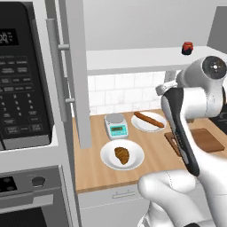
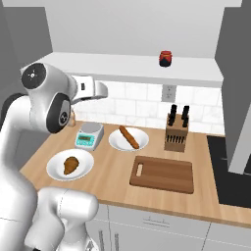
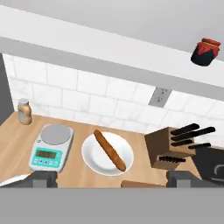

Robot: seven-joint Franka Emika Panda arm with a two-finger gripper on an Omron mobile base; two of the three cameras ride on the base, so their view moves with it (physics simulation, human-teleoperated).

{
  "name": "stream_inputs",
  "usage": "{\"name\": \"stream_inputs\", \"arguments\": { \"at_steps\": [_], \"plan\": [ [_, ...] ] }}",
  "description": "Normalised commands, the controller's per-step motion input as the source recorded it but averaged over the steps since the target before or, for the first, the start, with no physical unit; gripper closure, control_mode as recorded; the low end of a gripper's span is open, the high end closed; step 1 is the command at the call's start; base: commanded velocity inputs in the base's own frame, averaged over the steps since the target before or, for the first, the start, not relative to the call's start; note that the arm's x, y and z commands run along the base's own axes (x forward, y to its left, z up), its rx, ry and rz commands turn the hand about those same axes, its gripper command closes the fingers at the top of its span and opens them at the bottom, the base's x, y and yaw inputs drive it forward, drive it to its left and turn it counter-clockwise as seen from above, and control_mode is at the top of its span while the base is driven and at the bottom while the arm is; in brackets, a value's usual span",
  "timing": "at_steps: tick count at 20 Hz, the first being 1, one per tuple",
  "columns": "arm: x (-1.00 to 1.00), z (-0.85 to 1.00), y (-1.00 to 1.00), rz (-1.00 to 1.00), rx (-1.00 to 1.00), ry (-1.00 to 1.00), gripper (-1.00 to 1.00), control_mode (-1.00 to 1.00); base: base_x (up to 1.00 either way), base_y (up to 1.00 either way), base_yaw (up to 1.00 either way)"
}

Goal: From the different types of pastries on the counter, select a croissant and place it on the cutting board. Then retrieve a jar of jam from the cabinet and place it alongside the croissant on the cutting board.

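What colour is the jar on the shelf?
The jar is dark with a red top, clearest in the hand view.

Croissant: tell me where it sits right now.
The croissant lies on a round white plate at the front left of the counter in the right base view, just in front of the kitchen scale and left of the cutting board.

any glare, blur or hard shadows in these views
Left base view: flat even light, soft shadow under the croissant plate. Right base view: cutting board crisp, no glare. Hand view: jar of jam sharp, tool fingertips slightly soft.
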Motion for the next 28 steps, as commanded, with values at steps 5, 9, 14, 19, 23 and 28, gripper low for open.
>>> {"name": "stream_inputs", "arguments": {
  "at_steps": [5,9,14,19,23,28],
  "plan": [
    [-0.44,1.00,-0.39,0.00,0.00,-0.23,-1.00,-1.00,0.00,0.00,0.00],
    [-0.41,0.59,-0.33,0.01,0.04,-0.24,-1.00,-1.00,0.00,0.00,0.00],
    [0.15,0.22,-0.48,0.00,0.10,-0.15,-1.00,-1.00,0.00,0.00,0.00],
    [0.33,0.39,-0.54,0.00,0.05,-0.12,-1.00,-1.00,0.00,0.00,0.00],
    [0.62,0.00,-0.28,0.00,0.00,0.15,-1.00,-1.00,0.00,0.00,0.00],
    [0.41,-0.06,-0.17,0.00,-0.01,0.17,-1.00,-1.00,0.00,0.00,0.00]
  ]
}}
